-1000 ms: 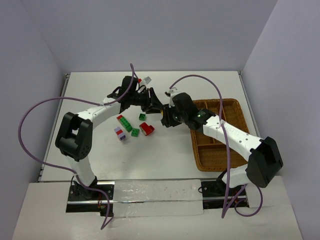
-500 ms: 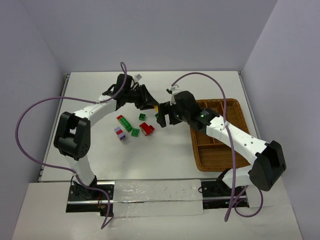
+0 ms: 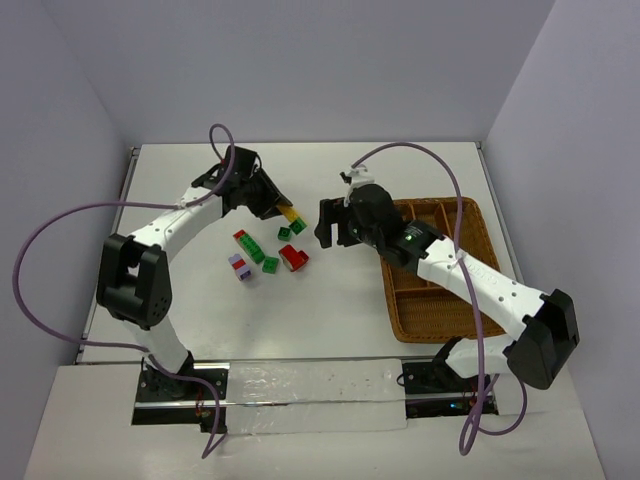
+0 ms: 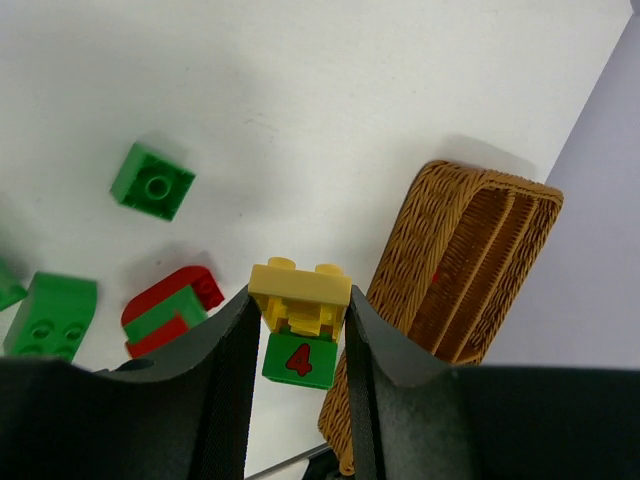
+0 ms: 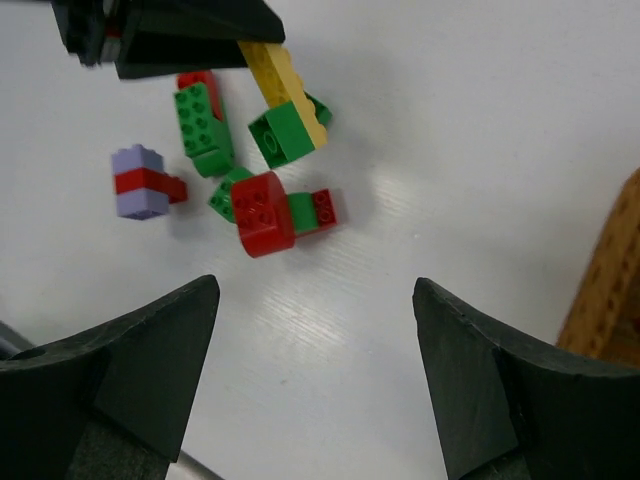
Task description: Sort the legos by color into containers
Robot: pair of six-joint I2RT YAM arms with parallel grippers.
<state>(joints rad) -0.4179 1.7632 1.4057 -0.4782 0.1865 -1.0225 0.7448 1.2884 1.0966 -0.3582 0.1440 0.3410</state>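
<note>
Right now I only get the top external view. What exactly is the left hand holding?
Observer: The left wrist view shows the left hand shut on a yellow brick, which is joined to a green brick printed with a red 4.
Operator: Is the right hand carrying anything?
Observer: No. In its own wrist view the right hand is open, with nothing between its fingers.
Operator: What lies ahead of it?
Observer: A red-and-green stack lies on the table, with its rounded red piece nearest the hand.
</note>
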